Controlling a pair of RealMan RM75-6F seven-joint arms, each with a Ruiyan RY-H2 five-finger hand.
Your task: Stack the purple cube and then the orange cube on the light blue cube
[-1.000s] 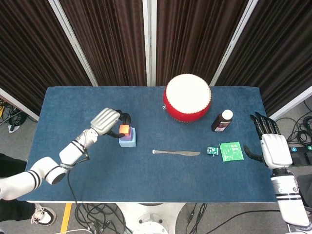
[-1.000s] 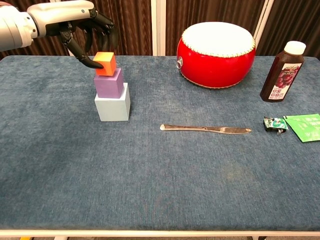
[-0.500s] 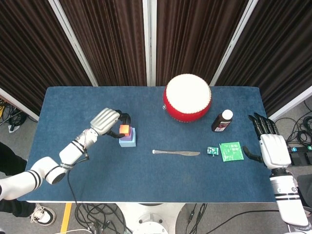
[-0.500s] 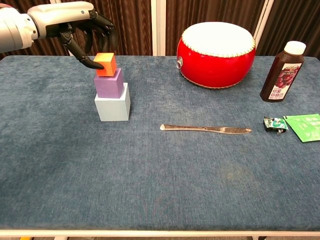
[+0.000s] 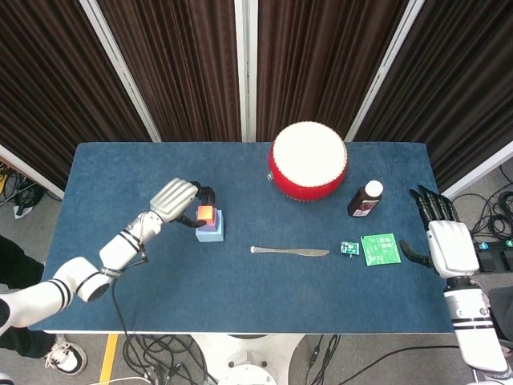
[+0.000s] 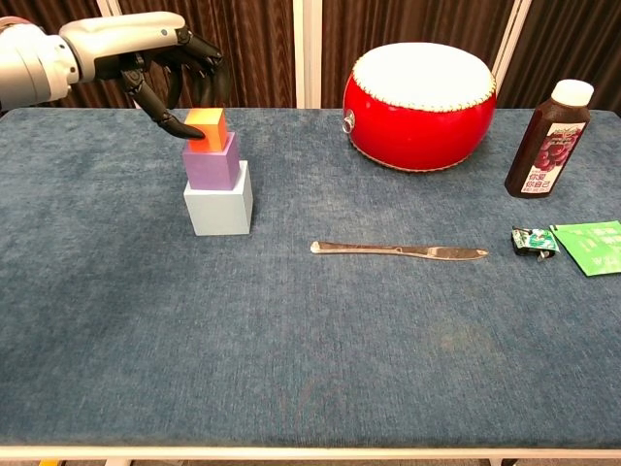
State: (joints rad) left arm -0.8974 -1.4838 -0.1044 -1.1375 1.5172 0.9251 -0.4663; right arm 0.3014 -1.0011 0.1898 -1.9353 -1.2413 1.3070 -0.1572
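Three cubes stand stacked at the table's left. The light blue cube [image 6: 218,209] [image 5: 211,234] is at the bottom, the purple cube [image 6: 212,167] rests on it, and the orange cube [image 6: 209,126] [image 5: 205,212] sits on top. My left hand [image 6: 136,39] [image 5: 172,199] reaches in from the left and pinches the orange cube, thumb on its near face and fingers curled over its far side. My right hand [image 5: 445,241] lies open off the table's right edge, holding nothing; the chest view does not show it.
A red drum [image 6: 419,92] stands at the back centre and a dark juice bottle [image 6: 548,141] to its right. A table knife [image 6: 398,250] lies mid-table. A small green sachet [image 6: 534,241] and a green packet [image 6: 592,245] lie at the right.
The orange cube has come down a little and now sits flat on the purple cube instead of tilted above it. The left hand lowered slightly with it. The right hand stayed put.
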